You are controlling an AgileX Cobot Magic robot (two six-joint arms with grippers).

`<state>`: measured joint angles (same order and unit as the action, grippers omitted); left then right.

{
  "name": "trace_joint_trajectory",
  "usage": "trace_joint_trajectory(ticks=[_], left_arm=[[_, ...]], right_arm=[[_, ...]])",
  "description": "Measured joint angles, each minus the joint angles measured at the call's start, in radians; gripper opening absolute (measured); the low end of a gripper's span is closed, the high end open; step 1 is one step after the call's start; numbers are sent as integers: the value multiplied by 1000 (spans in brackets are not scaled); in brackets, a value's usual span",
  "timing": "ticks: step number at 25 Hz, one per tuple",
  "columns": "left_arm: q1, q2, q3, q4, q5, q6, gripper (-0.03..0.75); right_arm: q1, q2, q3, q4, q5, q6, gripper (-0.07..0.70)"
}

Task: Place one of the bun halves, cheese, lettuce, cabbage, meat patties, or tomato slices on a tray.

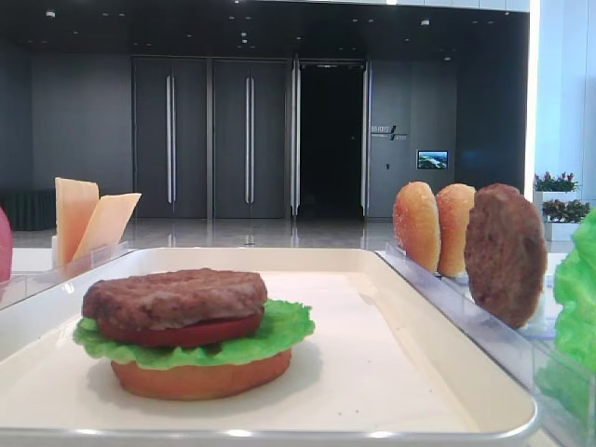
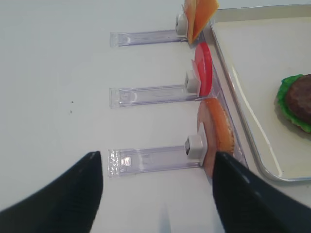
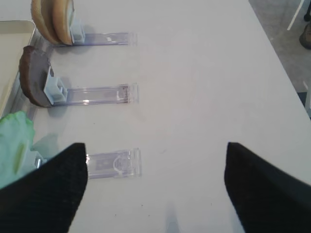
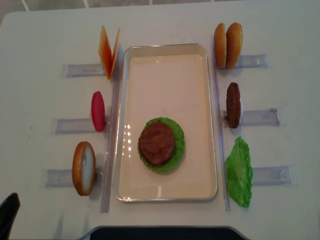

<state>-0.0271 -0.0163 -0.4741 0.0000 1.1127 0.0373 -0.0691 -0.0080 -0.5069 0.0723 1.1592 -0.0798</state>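
On the white tray (image 4: 165, 50) a stack stands: a bun half (image 1: 200, 380) at the bottom, then lettuce (image 1: 279, 331), a tomato slice (image 1: 182, 333) and a meat patty (image 4: 157, 142) on top. Left of the tray, racks hold cheese (image 4: 107, 50), a tomato slice (image 4: 98, 111) and a bun half (image 4: 83, 168). Right of it stand two bun halves (image 4: 227, 45), a patty (image 4: 233, 105) and lettuce (image 4: 239, 172). My left gripper (image 2: 156, 154) is open and empty, its right finger near the bun half (image 2: 221, 128). My right gripper (image 3: 155, 145) is open and empty over bare table. No cabbage shows.
Clear plastic holder racks (image 4: 260, 117) stick out sideways from both long sides of the tray. One rack end (image 3: 112, 163) lies just ahead of my right gripper's left finger. A dark gripper part (image 4: 7, 215) shows at the near left table corner.
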Motion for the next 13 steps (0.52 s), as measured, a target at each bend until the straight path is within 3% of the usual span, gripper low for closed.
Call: trace_joint_trajectory(ticks=[13], left_arm=[[0,0,0,0,0,0,534]], right_arm=[[0,0,8,3,-14,0,559]])
